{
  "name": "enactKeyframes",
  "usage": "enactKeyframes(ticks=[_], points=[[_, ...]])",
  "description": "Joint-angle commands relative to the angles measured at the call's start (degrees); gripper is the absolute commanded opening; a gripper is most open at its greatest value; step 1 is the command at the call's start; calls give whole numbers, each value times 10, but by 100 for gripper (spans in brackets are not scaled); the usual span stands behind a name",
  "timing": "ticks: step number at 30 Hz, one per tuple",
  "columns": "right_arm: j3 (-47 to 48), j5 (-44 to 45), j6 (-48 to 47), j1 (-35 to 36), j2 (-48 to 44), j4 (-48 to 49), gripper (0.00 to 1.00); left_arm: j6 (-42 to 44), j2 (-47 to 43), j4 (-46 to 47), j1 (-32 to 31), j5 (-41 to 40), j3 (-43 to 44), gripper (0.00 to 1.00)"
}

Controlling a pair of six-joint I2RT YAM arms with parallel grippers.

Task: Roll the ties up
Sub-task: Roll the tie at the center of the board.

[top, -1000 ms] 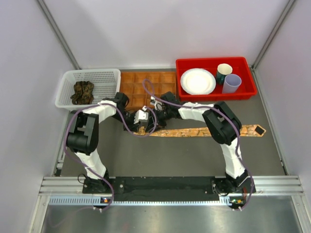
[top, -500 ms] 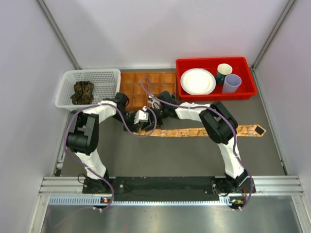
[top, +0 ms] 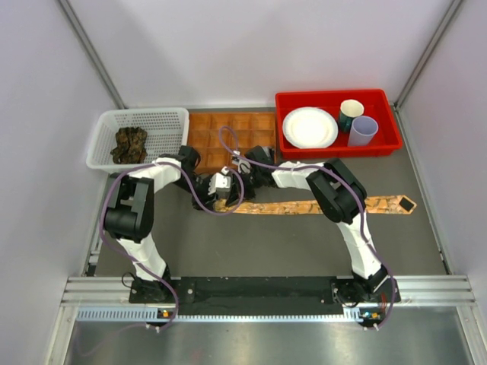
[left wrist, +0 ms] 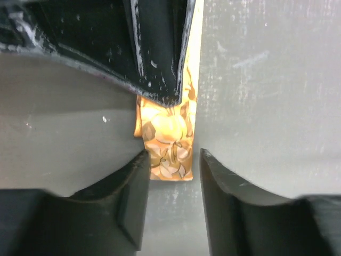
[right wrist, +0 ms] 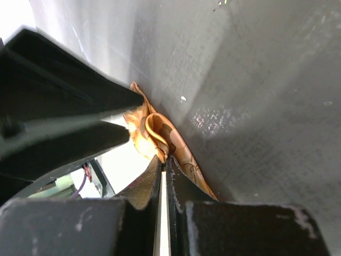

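A dark grey table [top: 274,243] is enclosed by pale walls [top: 228,53]. The orange tie [top: 304,206] is laid flat across mid-frame, crossed by the right arm. Dark ties [top: 129,144] are bundled in the white basket [top: 163,114], upper left, beside a brown tray [top: 228,125] and a red bin [top: 335,150]. The orange tie's left end is straddled by the parted left gripper [left wrist: 174,154]. A fold of it is pinched in the closed right gripper [right wrist: 162,160]. From above, that end is hidden.

We are seeing an orange tie [top: 319,206] that is carrying brown leaves as pattern, on a dark grey table [top: 266,243]. The other tie [top: 131,144] is showing dark green and brown blotches. The basket [top: 163,133] is looking white, the compartment tray [top: 221,129] brown, the bin [top: 335,150] red, the plate [top: 310,127] white.
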Motion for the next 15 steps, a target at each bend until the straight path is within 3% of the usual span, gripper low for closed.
enactKeyframes(ticks=[1,2,4,15], points=[[11,32,-28,7,3,-29,0,33,-10,-20,25,24,-1,56],[13,36,-29,7,4,-32,0,38,-11,-20,28,17,-1,62],[14,37,-32,6,5,-36,0,56,-12,-18,31,12,-4,64],[21,37,-39,5,8,-62,0,102,15,-41,19,11,10,63]])
